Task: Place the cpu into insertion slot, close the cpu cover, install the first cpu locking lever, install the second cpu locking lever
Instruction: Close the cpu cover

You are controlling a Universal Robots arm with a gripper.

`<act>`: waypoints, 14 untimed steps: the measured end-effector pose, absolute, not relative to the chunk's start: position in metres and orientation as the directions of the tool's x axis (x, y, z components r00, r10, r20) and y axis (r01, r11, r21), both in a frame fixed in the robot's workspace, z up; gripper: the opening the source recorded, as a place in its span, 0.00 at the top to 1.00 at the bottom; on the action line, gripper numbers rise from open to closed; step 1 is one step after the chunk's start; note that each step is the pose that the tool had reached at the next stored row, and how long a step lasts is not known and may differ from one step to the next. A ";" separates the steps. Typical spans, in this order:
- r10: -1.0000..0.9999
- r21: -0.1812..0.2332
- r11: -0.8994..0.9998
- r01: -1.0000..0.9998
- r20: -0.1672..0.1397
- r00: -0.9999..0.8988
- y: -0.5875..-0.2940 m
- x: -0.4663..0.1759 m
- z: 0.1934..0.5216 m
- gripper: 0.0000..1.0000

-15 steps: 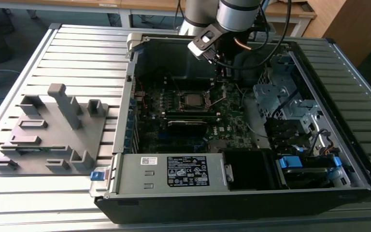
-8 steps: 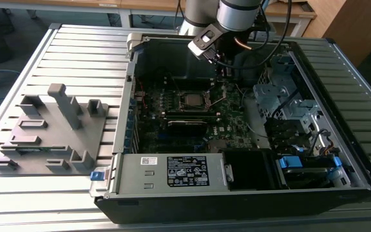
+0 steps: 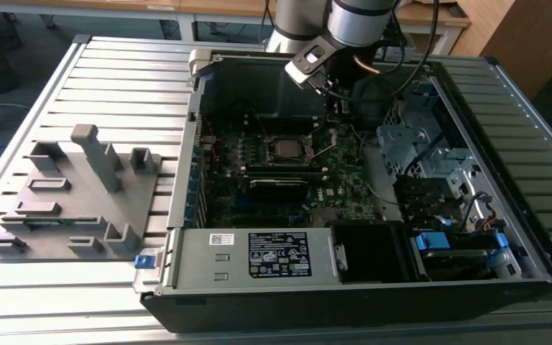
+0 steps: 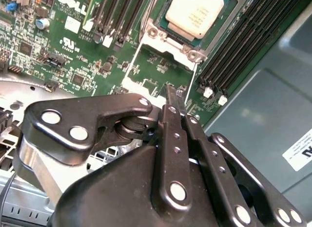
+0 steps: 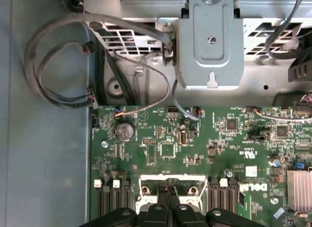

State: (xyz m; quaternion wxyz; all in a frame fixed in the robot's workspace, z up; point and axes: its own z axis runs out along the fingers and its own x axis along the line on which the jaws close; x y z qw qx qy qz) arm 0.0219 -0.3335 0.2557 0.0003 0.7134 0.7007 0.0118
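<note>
Closed CPU-bay work: my gripper (image 4: 173, 93) has its fingers (image 4: 171, 124) pressed together, tips at the rim of the cpu cover (image 5: 187, 178), which lies open. I cannot tell whether they pinch it. Just beyond, the cpu (image 4: 195, 12) sits in the insertion slot (image 4: 168, 28). As I judge it, a slip off that thin rim could drop the cover askew, or drag my tips across the motherboard (image 4: 83, 56).

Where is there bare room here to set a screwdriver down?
In the exterior view, the slatted table is bare beyond the grey fixture and in front of it. Inside the computer case it is crowded around the hand.
</note>
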 end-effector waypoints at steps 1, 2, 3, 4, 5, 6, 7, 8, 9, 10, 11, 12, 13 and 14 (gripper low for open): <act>1.000 0.017 -0.018 1.000 0.016 0.018 -0.333 0.023 0.256 0.90; 1.000 0.017 -0.018 1.000 0.016 0.018 -0.333 0.025 0.256 0.90; 1.000 0.017 -0.018 1.000 0.016 0.018 -0.333 0.026 0.255 0.90; 1.000 0.017 -0.018 1.000 0.017 0.018 -0.333 0.028 0.255 0.90; 1.000 0.017 -0.018 1.000 0.016 0.018 -0.333 0.029 0.255 0.90; 1.000 0.017 -0.018 1.000 0.017 0.018 -0.333 0.031 0.255 0.90; 1.000 0.017 -0.018 1.000 0.017 0.018 -0.333 0.032 0.255 0.90; 1.000 0.017 -0.018 1.000 0.017 0.018 -0.333 0.033 0.255 0.90; 1.000 0.017 -0.018 1.000 0.017 0.018 -0.333 0.035 0.255 0.90; 1.000 0.017 -0.018 1.000 0.016 0.018 -0.332 0.036 0.255 0.90; 1.000 0.017 -0.018 1.000 0.016 0.018 -0.332 0.038 0.255 0.90; 1.000 0.017 -0.018 1.000 0.017 0.018 -0.332 0.039 0.255 0.90; 1.000 0.017 -0.018 1.000 0.017 0.018 -0.332 0.040 0.255 0.90; 1.000 0.017 -0.018 1.000 0.017 0.018 -0.332 0.041 0.255 0.90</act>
